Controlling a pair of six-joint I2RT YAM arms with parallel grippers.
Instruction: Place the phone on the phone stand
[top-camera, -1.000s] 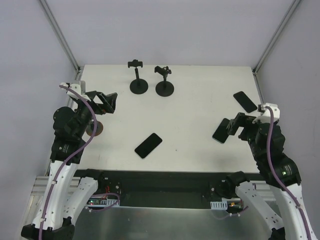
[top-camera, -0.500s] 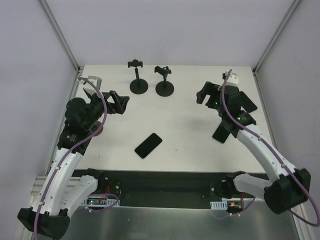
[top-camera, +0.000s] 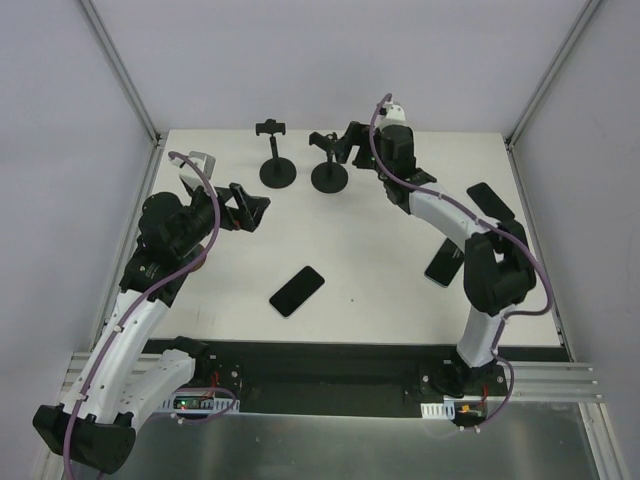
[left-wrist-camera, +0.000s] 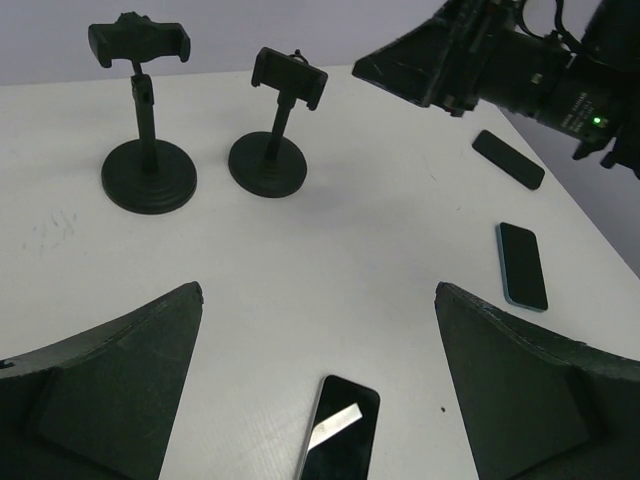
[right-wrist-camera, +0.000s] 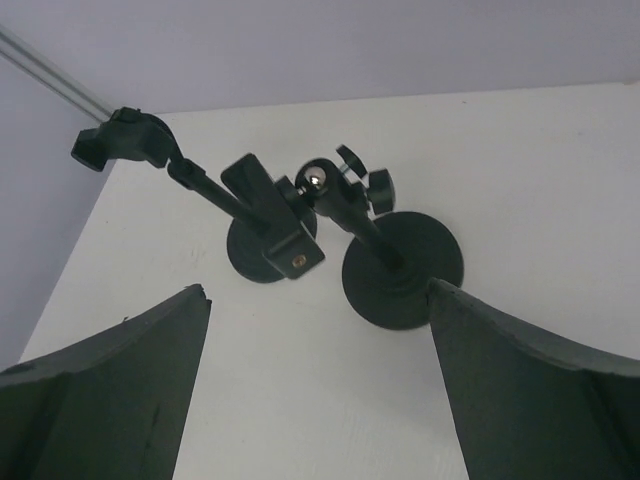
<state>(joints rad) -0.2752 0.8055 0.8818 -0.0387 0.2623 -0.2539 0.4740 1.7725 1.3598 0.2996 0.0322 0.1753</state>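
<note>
Both our claws gape empty: the left claw (top-camera: 250, 207) over the left side of the bench (top-camera: 400, 300), the right claw (top-camera: 348, 141) just beside the right-hand stand (top-camera: 329, 165) near the far edge. We fear it may tip that stand; the phone (top-camera: 297, 291) lies untouched toward the near edge.

White table (top-camera: 400, 290) — two black stands (top-camera: 277, 174) (top-camera: 329, 178), three phones (top-camera: 297, 291) (top-camera: 441, 264) (top-camera: 489, 202)

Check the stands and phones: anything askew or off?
The right phone stand has its clamp head tipped sideways on its ball joint; the left phone stand holds its clamp level. Both stand upright and empty. The three phones lie flat; no damage visible.
</note>
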